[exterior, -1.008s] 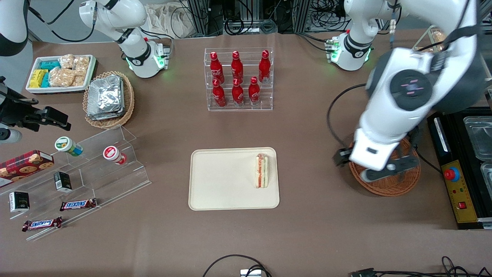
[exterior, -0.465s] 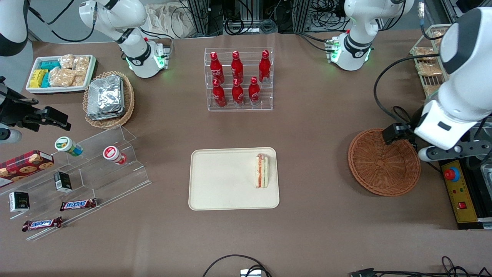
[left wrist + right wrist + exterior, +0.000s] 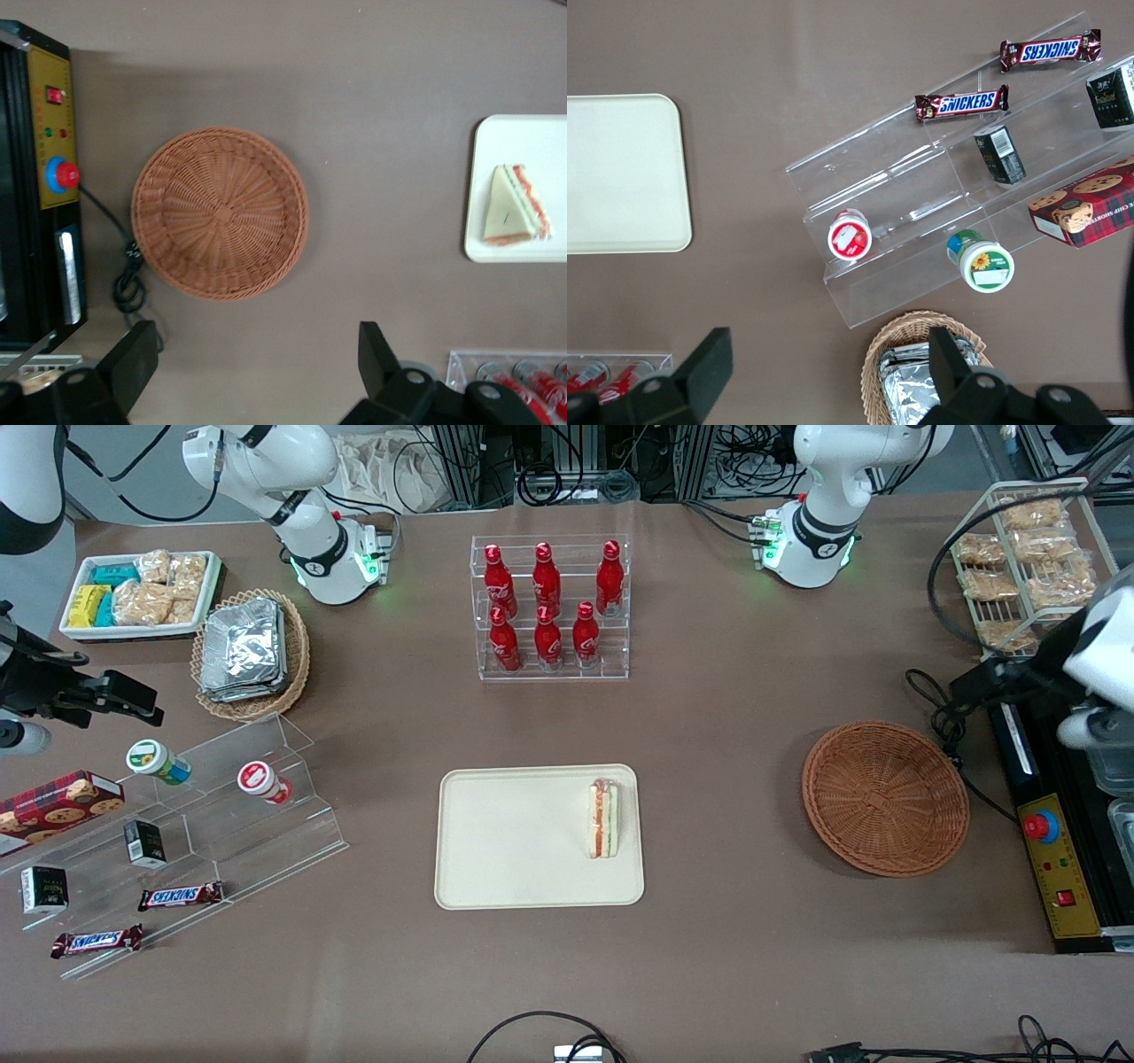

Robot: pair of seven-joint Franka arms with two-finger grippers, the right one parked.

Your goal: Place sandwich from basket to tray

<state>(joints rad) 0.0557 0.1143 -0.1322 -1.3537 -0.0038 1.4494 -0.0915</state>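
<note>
The sandwich (image 3: 604, 817) (image 3: 514, 205), a pale wedge with red and green filling, lies on the cream tray (image 3: 514, 841) (image 3: 532, 142), near the tray edge that faces the basket. The round reddish-brown basket (image 3: 884, 797) (image 3: 220, 212) sits empty toward the working arm's end of the table. My left gripper (image 3: 257, 363) hangs open high above the table with nothing between its fingers, and the basket lies far below and off to one side of its fingertips. The left arm's wrist (image 3: 1099, 655) shows at the working arm's end, above the black control box.
A black control box with a red button (image 3: 1041, 828) borders the basket, with a black cable (image 3: 939, 717) beside it. A wire rack of snack packs (image 3: 1019, 576) stands farther back. A clear rack of red bottles (image 3: 549, 607) stands mid-table. An acrylic snack stand (image 3: 177, 824) lies toward the parked arm's end.
The left arm has swung away from over the basket toward the working arm's end of the table, uncovering the empty basket. The sandwich stays where it was on the tray.
</note>
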